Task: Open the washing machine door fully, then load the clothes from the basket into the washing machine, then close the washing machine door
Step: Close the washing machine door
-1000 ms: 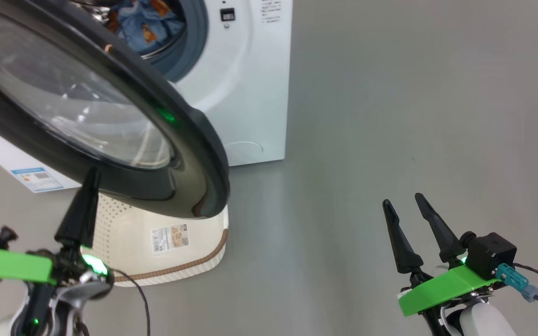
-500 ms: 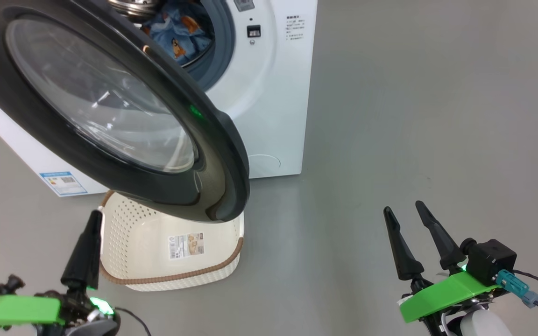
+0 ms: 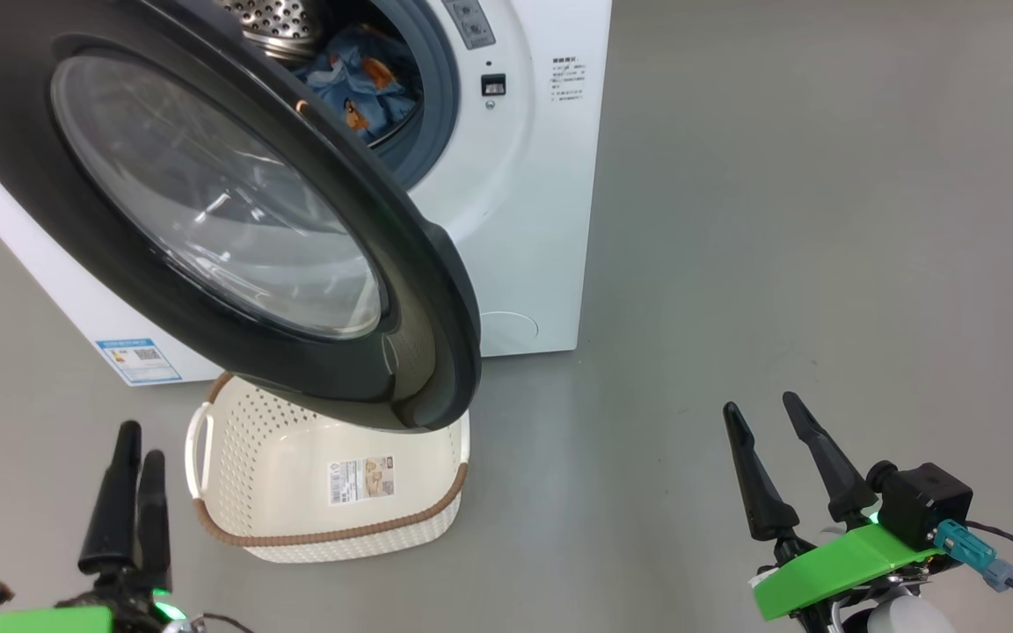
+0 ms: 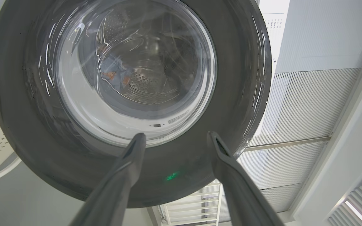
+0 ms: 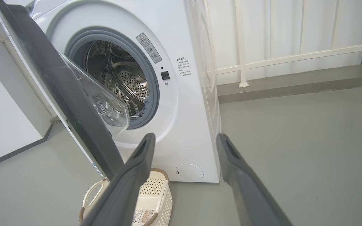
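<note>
L pincer [image 3: 142, 441] & R pincer [image 3: 760, 401] both spread, empty.

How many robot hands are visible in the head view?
2. The left hand is at the lower left, beside the basket; the right hand is at the lower right, over the floor. None hidden.

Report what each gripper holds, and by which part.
Nothing is held. The left gripper and right gripper have open, empty jaws; the left only points at the door.

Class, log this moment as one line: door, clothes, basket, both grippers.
black-rimmed round glass door: open | blue printed fabric clothes: in steel drum | cream perforated plastic basket: no clothes visible | left gripper: open | right gripper: open
</note>
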Controlling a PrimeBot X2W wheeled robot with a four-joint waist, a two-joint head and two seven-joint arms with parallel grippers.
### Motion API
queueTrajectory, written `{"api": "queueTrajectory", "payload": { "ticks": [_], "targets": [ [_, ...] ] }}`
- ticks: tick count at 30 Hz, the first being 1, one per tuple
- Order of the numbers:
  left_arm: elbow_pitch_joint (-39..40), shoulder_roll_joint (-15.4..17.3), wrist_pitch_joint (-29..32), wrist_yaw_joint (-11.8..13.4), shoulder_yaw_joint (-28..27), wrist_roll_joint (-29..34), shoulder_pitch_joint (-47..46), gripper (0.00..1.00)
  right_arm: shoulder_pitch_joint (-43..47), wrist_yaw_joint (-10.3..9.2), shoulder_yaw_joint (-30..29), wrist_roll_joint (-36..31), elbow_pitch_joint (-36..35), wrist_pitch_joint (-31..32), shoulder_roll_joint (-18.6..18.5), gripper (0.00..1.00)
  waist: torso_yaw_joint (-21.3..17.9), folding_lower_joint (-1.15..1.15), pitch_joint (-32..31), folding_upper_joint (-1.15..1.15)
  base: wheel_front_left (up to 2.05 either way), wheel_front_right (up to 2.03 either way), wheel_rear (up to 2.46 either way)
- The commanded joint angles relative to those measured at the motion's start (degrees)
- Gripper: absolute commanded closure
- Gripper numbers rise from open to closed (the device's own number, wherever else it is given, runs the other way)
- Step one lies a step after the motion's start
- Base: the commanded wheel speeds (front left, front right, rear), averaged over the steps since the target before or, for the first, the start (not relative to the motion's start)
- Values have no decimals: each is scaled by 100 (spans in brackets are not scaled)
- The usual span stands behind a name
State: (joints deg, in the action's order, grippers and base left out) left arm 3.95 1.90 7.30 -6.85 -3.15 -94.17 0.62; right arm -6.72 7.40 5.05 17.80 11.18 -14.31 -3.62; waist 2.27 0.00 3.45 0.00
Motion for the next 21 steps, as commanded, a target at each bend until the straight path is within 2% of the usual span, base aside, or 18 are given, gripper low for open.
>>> {"api": "queueTrajectory", "payload": {
  "ticks": [1, 8, 12, 17, 19, 21],
  "targets": [
    [183, 98, -51, -64, -157, 138, -33, 0, -39, 9, 140, 20, -136, -69, 28, 0, 5, 0, -8, 0, 0, 0, 0],
    [439, 171, -643, -64, 124, 832, 116, 0, -29, 9, 125, 23, -161, -69, 36, 0, 17, 0, -54, 0, 0, 0, 0],
    [387, 505, -1157, -64, 524, 1494, 186, 0, -16, 9, 122, 15, -163, -69, 39, 0, 20, 0, -78, 0, 0, 0, 0],
    [-5, 1137, -2035, -64, 1331, 2482, 188, 0, 2, 9, 123, 4, -161, -69, 42, 0, 22, 0, -107, 0, 0, 0, 0],
    [-189, 1265, -2181, -64, 1505, 2787, 143, 0, 4, 9, 121, 1, -160, -69, 44, 0, 23, 0, -110, 0, 0, 0, 0],
    [-343, 1269, -2221, -64, 1439, 3101, 99, 0, 8, 9, 111, -3, -169, -69, 45, 0, 29, 0, -111, 0, 0, 0, 0]
  ]
}}
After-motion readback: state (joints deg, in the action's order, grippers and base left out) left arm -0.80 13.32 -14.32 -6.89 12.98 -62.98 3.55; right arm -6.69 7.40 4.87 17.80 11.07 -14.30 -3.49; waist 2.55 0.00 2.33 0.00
